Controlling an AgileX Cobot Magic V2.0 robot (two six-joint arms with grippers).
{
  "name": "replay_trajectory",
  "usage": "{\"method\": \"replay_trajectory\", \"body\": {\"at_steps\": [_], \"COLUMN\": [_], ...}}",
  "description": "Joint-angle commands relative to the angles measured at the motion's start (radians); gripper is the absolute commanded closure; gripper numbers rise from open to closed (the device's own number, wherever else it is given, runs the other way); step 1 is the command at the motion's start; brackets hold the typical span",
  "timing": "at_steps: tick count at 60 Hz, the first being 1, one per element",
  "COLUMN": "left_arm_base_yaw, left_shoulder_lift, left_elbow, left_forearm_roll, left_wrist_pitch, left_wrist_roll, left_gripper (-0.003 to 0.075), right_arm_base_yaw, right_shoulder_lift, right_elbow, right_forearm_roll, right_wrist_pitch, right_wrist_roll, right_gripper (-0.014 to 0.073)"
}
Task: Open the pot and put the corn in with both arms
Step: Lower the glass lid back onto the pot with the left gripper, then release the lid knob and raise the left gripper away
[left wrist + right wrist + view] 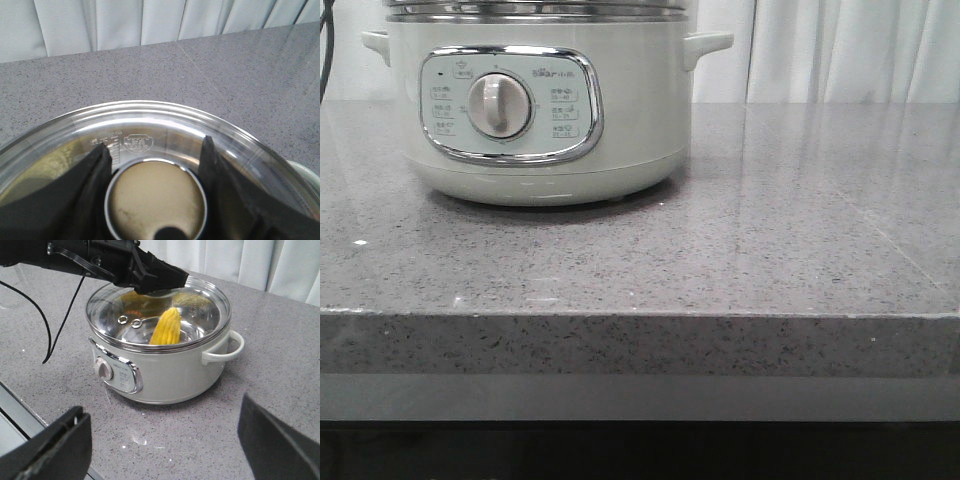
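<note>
- Pale grey-green round electric pot (pixel 540 120) stands on the speckled grey stone counter (pixel 770 250).
- Bright yellow corn cob (pixel 166 328) lies inside, under the glass lid (pixel 200 310).
- Left gripper (pixel 156 165) straddles the lid's round knob (pixel 156 202); grip indeterminate.
- Right gripper (pixel 165 440) released, well apart.

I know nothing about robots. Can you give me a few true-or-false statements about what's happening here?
1. The corn is inside the pot. True.
2. The glass lid lies on the counter. False: it sits on the pot.
3. The right gripper holds the corn. False: it is open, empty and away from the pot.
4. The left gripper has a finger on each side of the lid's knob. True.
</note>
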Motion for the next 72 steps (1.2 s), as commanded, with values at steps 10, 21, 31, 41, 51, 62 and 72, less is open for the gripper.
{"method": "replay_trajectory", "body": {"at_steps": [10,21,31,41,51,62,72], "left_arm_base_yaw": [-0.001,-0.001,-0.001,-0.001,-0.001,-0.001,-0.001], "left_shoulder_lift": [-0.048,-0.097,-0.208,-0.359,-0.541,-0.735,-0.884], "left_elbow": [-0.044,-0.044,-0.044,-0.034,0.127,0.364,0.553], "left_forearm_roll": [0.005,0.013,0.092,0.092,0.064,0.064,0.054], "left_wrist_pitch": [-0.131,-0.078,0.062,0.281,0.287,0.223,0.197], "left_wrist_roll": [0.000,0.000,0.000,0.000,0.000,0.000,0.000], "left_gripper": [0.0267,0.0261,0.0260,0.0260,0.0260,0.0261,0.0260], "right_arm_base_yaw": [-0.005,-0.005,-0.005,-0.005,-0.005,-0.005,-0.005], "right_shoulder_lift": [-0.007,-0.007,-0.007,-0.007,-0.007,-0.007,-0.007], "right_elbow": [-0.026,-0.026,-0.026,-0.026,-0.026,-0.026,-0.026], "right_forearm_roll": [-0.006,-0.006,-0.006,-0.006,-0.006,-0.006,-0.006], "right_wrist_pitch": [-0.083,-0.083,-0.083,-0.083,-0.083,-0.084,-0.070], "right_wrist_roll": [-0.007,-0.007,-0.007,-0.007,-0.007,-0.007,-0.007], "right_gripper": [-0.0019,-0.0019,-0.0019,-0.0019,-0.0019,-0.0019,-0.0019]}}
